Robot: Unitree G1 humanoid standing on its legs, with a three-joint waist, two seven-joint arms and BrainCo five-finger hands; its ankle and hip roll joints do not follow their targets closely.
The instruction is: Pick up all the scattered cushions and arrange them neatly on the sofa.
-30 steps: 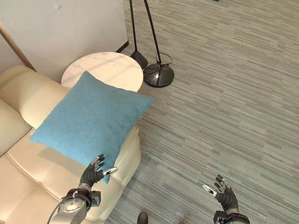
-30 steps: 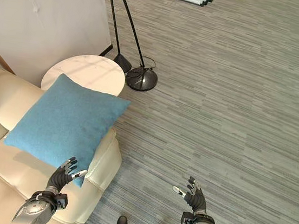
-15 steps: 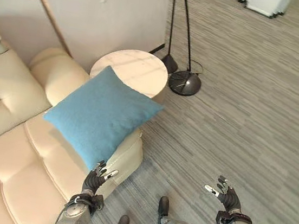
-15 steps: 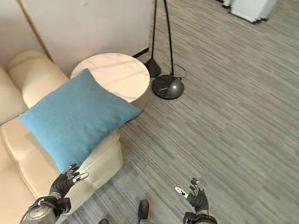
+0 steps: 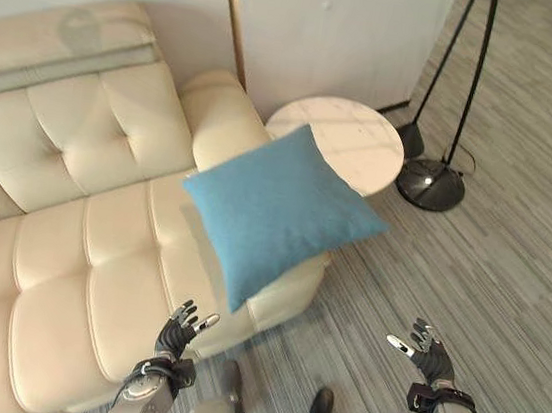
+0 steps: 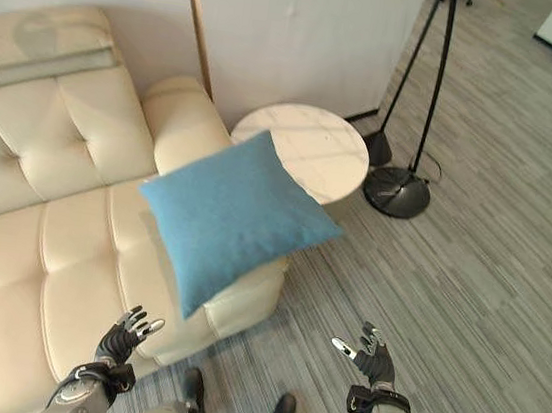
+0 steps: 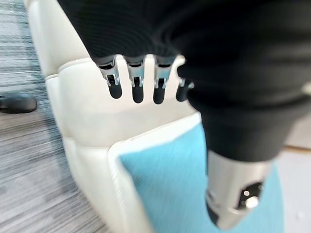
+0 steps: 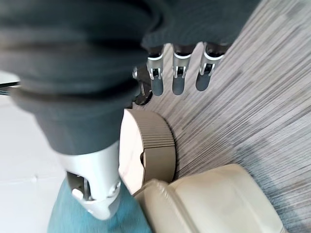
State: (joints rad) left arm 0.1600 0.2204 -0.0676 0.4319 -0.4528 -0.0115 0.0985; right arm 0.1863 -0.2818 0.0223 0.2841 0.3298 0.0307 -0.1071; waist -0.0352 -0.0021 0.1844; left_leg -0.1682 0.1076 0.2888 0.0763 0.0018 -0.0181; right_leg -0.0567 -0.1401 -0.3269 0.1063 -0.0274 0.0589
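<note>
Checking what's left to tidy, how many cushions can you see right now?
1: a blue cushion lying askew on the sofa seat's end by the armrest, overhanging its front edge. Others may lie outside the views.

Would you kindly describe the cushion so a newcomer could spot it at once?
Start at the cream tufted sofa along the wall and go to its end beside the round white side table. The cushion lies there on the seat by the armrest, the sole blue square on pale upholstery.

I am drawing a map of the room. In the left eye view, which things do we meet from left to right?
Cream sofa → blue cushion on its right end → round white side table → round black floor lamp base.
</note>
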